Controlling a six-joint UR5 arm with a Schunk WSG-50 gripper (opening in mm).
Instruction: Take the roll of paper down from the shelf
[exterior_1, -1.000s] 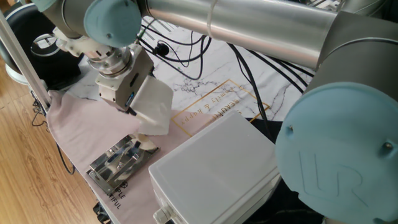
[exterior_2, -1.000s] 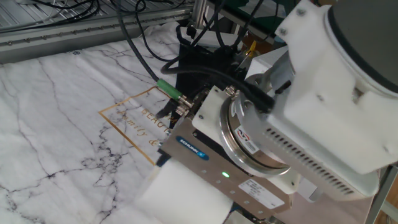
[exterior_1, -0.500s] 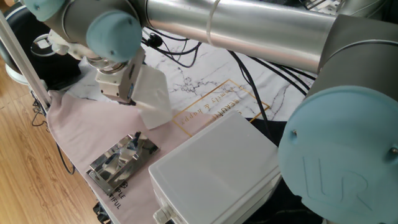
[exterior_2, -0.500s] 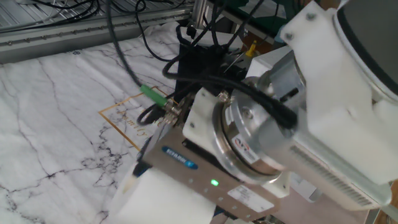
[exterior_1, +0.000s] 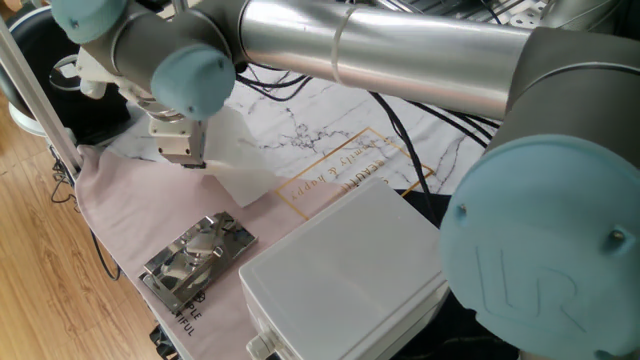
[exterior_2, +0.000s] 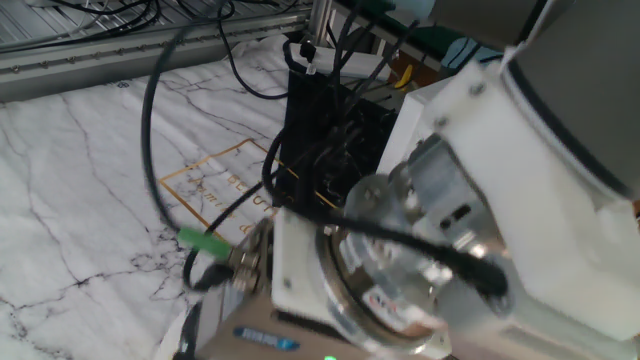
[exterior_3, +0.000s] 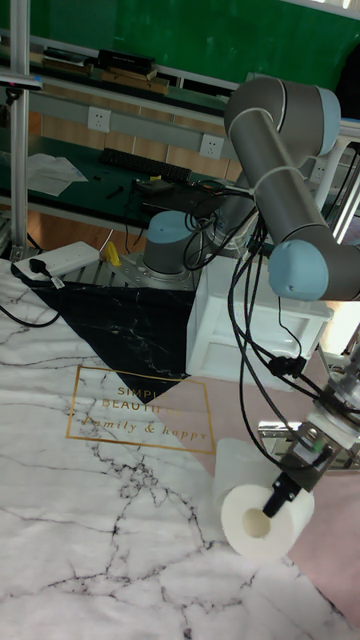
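The white roll of paper (exterior_1: 243, 160) is clear of the shelf, over the marble cloth beside the pink cloth. My gripper (exterior_1: 190, 157) is shut on it. In the tall fixed view a dark finger (exterior_3: 272, 494) reaches into the hollow core of the roll of paper (exterior_3: 252, 505); whether the roll touches the table I cannot tell. The chrome shelf (exterior_1: 196, 258) lies bare on the pink cloth, nearer the table's front edge than the roll. A bit of the shelf (exterior_3: 265, 429) shows behind the gripper (exterior_3: 280, 487). In the other fixed view the wrist (exterior_2: 400, 270) blocks the roll.
A big white plastic box (exterior_1: 345, 280) stands right of the shelf. Black cables (exterior_1: 300, 85) trail over the marble cloth with its gold-framed lettering (exterior_1: 350, 165). A black cloth (exterior_3: 130, 320) covers the far table part. The table edge (exterior_1: 110, 265) runs left of the shelf.
The gripper has carried the roll away from the shelf, toward the marble cloth, turning the wrist as it went. The shelf is now bare.
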